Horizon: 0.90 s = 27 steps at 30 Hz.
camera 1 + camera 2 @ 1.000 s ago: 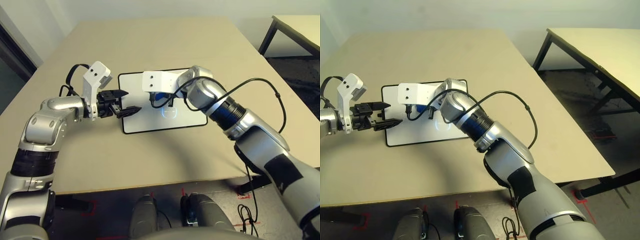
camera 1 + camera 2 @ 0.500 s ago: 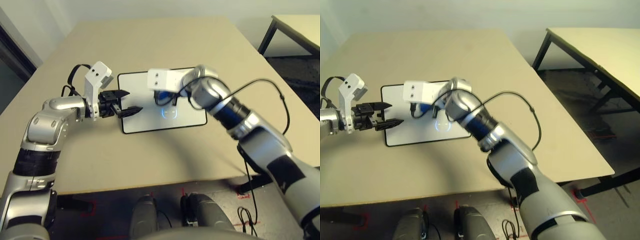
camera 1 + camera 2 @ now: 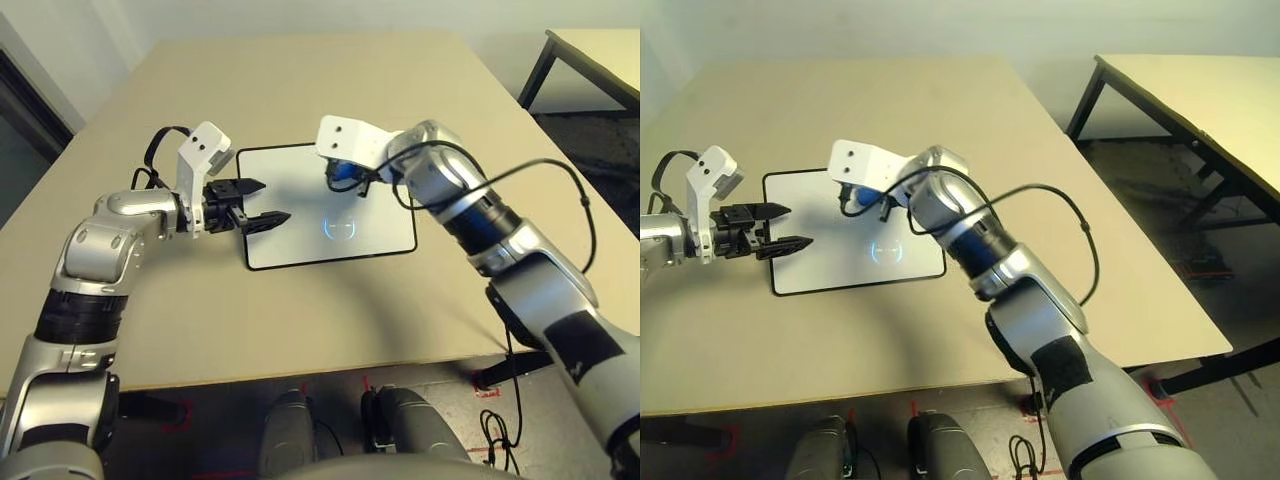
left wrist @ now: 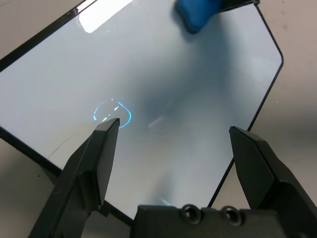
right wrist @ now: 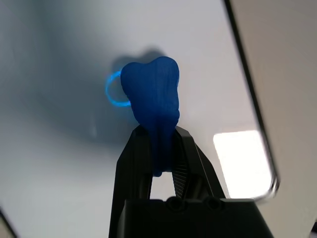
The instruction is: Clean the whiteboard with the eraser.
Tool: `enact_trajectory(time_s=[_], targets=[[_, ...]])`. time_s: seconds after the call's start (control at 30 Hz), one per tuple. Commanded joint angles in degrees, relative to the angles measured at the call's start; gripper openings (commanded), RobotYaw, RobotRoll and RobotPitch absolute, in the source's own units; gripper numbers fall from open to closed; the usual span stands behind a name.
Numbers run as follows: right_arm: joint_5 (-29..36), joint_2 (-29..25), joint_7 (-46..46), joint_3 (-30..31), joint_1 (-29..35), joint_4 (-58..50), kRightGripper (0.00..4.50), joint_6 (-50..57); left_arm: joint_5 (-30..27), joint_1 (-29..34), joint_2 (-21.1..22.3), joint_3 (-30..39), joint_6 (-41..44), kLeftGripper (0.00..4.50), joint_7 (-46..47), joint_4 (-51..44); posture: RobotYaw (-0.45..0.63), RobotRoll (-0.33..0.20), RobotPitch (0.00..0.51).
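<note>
Right gripper (image 5: 161, 148): I have it clamped on the eraser (image 5: 150, 96).
Left gripper (image 4: 173, 144): spread, empty.
Advice: I'd press flat across the whiteboard (image 3: 300, 235).

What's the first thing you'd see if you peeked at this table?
The bright blue eraser, pinched in the right gripper above the far half of the whiteboard. The board lies flat in the middle of the tan table with a small blue ring of light reflected in it. The left gripper hangs open over the board's left edge.
</note>
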Motion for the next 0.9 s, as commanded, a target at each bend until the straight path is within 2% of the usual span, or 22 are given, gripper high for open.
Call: enact_trajectory(time_s=[0.03, 0.5, 0.6, 0.73, 0.83, 0.9], targets=[[-0.6, -2.8, 1.2, 2.4, 4.8, -3.5, 0.55, 6.1, 0.8, -0.8, -0.2, -1.4, -0.9, 4.50, -0.7, 1.2, -0.06, 0.000, 0.083], [1.7, -1.2, -0.1, 4.1, 8.0, -9.9, 0.55, 12.0, 0.9, -1.7, -0.2, -1.7, -2.0, 4.50, -1.1, 2.4, -0.06, 0.000, 0.088], [3.9, 1.3, -4.0, -3.4, 5.1, -9.5, 0.55, 13.1, 0.9, -2.3, -2.2, 0.8, -5.6, 4.50, 1.7, 3.1, -0.05, 0.000, 0.087], [8.3, 4.5, -12.4, -19.8, -2.2, -9.1, 0.55, 15.3, 1.7, -6.4, -8.1, 8.0, -18.2, 4.50, 11.2, 8.0, -0.04, 0.000, 0.083], [9.8, 3.7, -19.8, -30.4, -5.0, -9.0, 0.55, 16.9, 1.9, -8.0, -12.1, 14.6, -27.9, 4.50, 19.7, 10.9, -0.04, 0.000, 0.080], [10.3, 2.6, -23.3, -34.8, -3.9, -9.6, 0.55, 18.7, 2.7, -7.8, -12.9, 17.7, -32.8, 4.50, 23.7, 13.1, -0.04, 0.000, 0.079]])
